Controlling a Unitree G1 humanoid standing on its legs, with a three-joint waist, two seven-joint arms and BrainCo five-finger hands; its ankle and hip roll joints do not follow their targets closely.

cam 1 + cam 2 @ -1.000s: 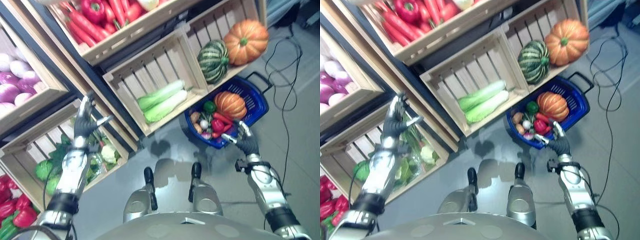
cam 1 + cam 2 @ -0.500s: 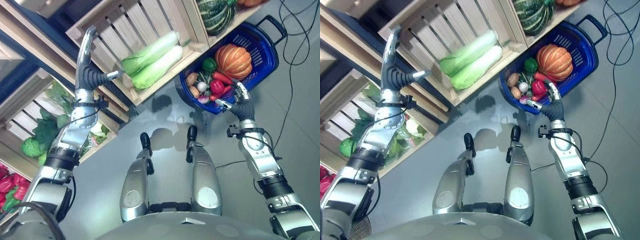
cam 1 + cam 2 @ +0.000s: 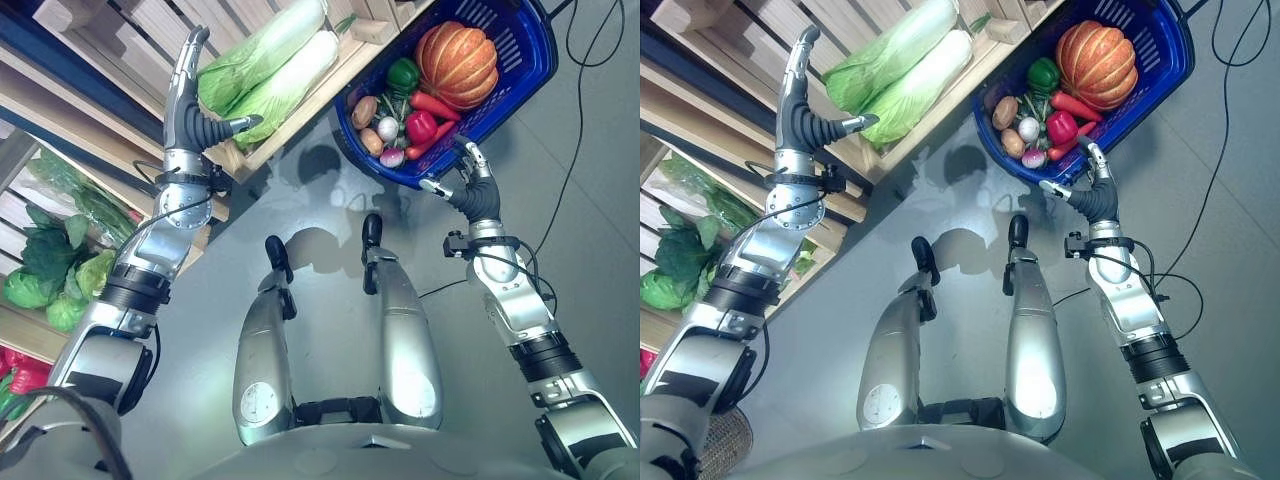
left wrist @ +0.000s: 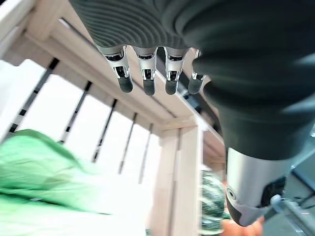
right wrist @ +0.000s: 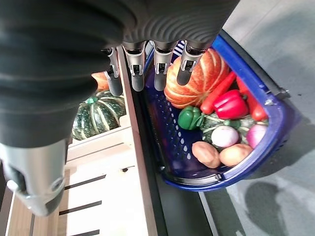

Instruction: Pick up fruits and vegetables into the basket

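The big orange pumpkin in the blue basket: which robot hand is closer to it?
The right hand. It hovers open just outside the blue basket, on the near side from the pumpkin. The left hand is far off, open beside the cabbages.

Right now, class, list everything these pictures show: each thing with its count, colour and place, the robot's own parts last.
basket: one, blue, on the grey floor beside the crates
pumpkin: one, orange, in the basket
green pepper: one, in the basket beside the pumpkin
red pepper: one, in the basket
carrots: at least two, red-orange, in the basket
potatoes: two, brown, at the basket's near end
onions: one white, one purple, in the basket
cabbages: two, pale green, in a wooden crate
striped squash: one, dark green, in a crate
leafy greens: several, green, lower crate
left hand: open, by the cabbages
right hand: open, at the basket's rim
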